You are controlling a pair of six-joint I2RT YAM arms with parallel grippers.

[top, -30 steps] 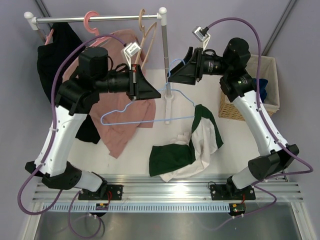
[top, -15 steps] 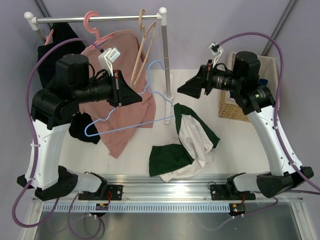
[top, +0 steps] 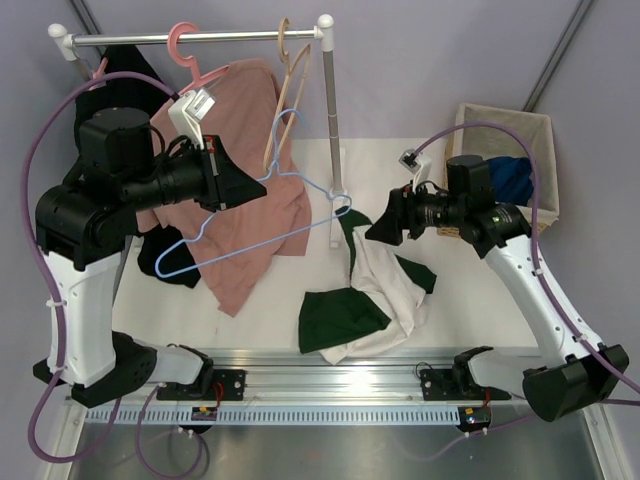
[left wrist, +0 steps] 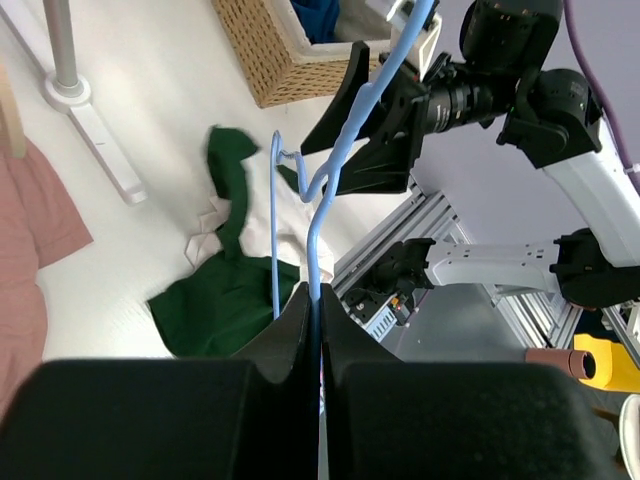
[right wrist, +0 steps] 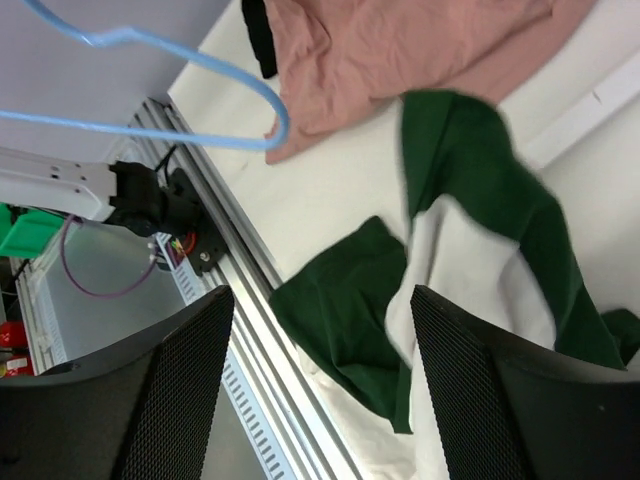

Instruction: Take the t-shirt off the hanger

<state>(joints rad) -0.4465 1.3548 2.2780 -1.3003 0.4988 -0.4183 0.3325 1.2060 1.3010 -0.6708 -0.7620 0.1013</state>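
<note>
Two arms work over a white desk [top: 265,300]. The left arm [top: 85,250] carries the light-blue wire hanger [left wrist: 274,230] and the right arm [top: 530,280] reaches down toward the t-shirt [top: 345,315]. The left jaws are clenched on the hanger: in the left wrist view they press together with the thin wire pinched in the seam between them. The frame is held tilted in the air across the centre left of the top view, probably to keep it above the cloth. The t-shirt lies crumpled on the desk in the lower centre of that view, with its white body folded between dark green sleeves and its collar end toward the foot of the clothes rack [top: 335,195]. In the right wrist view the hanger's rounded corner hangs in the upper left, clear of the green fabric, so the garment appears to be off the wire. The right jaws are released. They stand spread wide at the lower corners of that view with nothing between them, poised above the shirt, which suggests they let it fall or stand ready to pin it. A dusty-pink shirt [top: 245,270] drapes behind the hanger, and a wicker basket [top: 545,125] sits at the right edge of the desk.
</note>
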